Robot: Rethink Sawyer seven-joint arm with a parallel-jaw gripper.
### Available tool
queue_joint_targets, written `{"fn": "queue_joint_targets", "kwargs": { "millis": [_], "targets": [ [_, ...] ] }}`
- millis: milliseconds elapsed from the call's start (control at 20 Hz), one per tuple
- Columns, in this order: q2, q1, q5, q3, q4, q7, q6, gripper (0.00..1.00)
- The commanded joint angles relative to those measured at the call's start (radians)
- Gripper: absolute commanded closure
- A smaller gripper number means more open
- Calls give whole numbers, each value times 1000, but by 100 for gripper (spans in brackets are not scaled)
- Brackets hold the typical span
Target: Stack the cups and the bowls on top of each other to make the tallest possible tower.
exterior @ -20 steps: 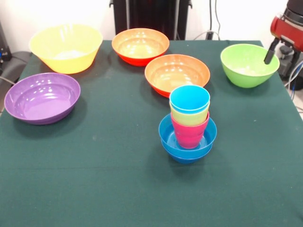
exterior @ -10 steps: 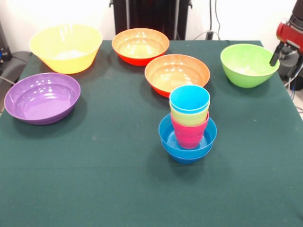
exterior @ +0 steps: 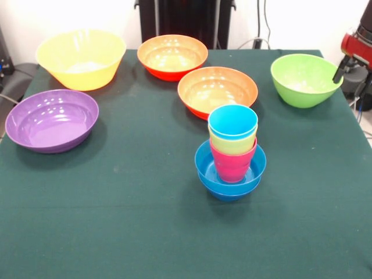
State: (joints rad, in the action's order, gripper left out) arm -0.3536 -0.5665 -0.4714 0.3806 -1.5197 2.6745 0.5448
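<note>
Standing mid-cloth, the tower (exterior: 231, 157) nests ribbed tapered cups, blue over yellow over pink, in glossy blue bowls. Behind it sits an orange bowl (exterior: 217, 90); further right, the lime bowl (exterior: 304, 79), the gripper (exterior: 339, 72) at its rim, its opening unreadable.

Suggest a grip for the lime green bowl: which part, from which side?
Probably pinch the rim of the lime green bowl from above, one finger inside the wall and one outside. It stands upright, open and empty, and its wide rounded body looks too broad to span. The rim nearest the gripper seems easiest, away from the orange bowl.
</note>
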Motion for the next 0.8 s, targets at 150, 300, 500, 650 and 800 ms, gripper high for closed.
{"fn": "queue_joint_targets", "kwargs": {
  "millis": [150, 300, 500, 650, 800],
  "targets": [
    [42, 1, 79, -144, -73, 8, -44, 0],
    [41, -4, 80, -142, -75, 19, -38, 0],
    [40, -1, 80, -144, -74, 19, -27, 0],
    [44, -1, 77, -140, -62, 25, -3, 0],
    [48, 0, 79, -138, -67, 24, -2, 0]
  ]
}}
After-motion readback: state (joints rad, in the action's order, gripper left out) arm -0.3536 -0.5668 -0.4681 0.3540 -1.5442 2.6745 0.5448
